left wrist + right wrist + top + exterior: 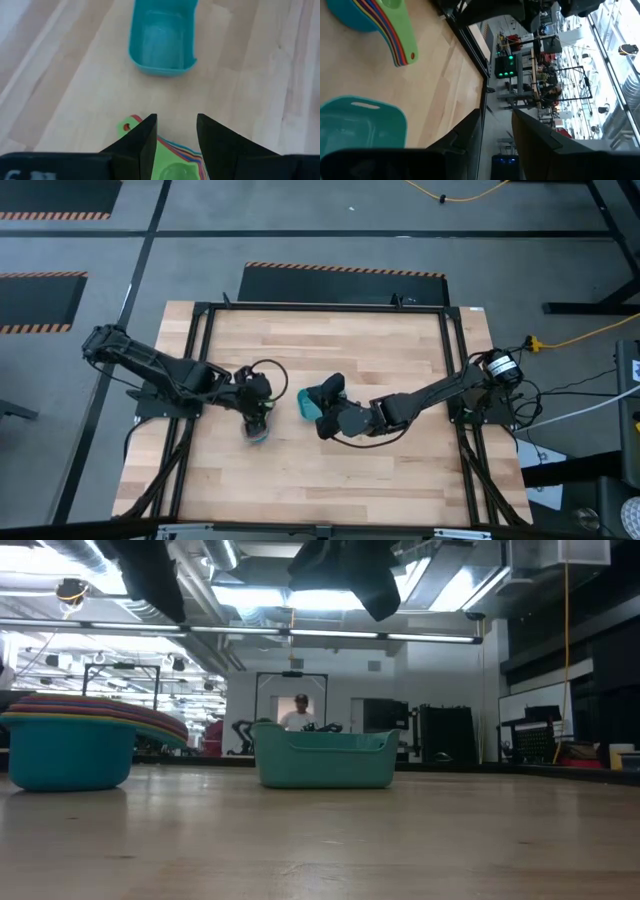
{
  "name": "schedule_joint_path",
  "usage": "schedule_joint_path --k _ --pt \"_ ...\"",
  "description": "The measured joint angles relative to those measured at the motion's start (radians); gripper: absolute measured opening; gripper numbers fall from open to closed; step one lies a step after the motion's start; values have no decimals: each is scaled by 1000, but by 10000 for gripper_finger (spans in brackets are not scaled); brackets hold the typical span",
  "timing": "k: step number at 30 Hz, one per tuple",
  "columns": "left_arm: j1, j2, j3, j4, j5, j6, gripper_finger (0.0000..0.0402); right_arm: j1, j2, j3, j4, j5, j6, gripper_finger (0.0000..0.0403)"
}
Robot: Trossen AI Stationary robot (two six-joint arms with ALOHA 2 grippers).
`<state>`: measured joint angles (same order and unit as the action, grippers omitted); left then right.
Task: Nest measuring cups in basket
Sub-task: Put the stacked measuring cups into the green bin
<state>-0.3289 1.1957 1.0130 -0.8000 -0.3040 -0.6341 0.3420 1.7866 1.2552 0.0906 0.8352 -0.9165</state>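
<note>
The measuring cups (257, 432) stand nested in one stack on the wooden table, a blue cup (70, 755) outermost and a green one (172, 167) on top, with their handles (402, 42) fanned out to one side. To their right the empty teal basket (306, 406) rests on its base (325, 765). My left gripper (175, 120) hangs open above the stack, well clear of it (260, 412). My right gripper (496, 112) is open too, up in the air over the basket's right end (330, 390), with nothing between its fingers.
A black metal frame (200, 330) runs along the table's edges. Bare wood (330, 480) lies toward the near edge and across the far half. Beyond the table a person (300, 712) stands far back in the room.
</note>
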Motion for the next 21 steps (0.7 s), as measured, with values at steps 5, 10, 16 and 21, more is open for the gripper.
schedule_joint_path --k 5,10,16,21 --pt "10 0 0 -1 68 21 133 0 0 0 -4 0 0 115" --pt "5 0 0 0 84 43 133 0 0 0 -5 0 0 115" --pt "-5 0 0 0 84 44 133 0 0 0 -6 0 0 115" --pt "-14 0 0 0 31 44 133 0 0 0 -6 0 0 115"
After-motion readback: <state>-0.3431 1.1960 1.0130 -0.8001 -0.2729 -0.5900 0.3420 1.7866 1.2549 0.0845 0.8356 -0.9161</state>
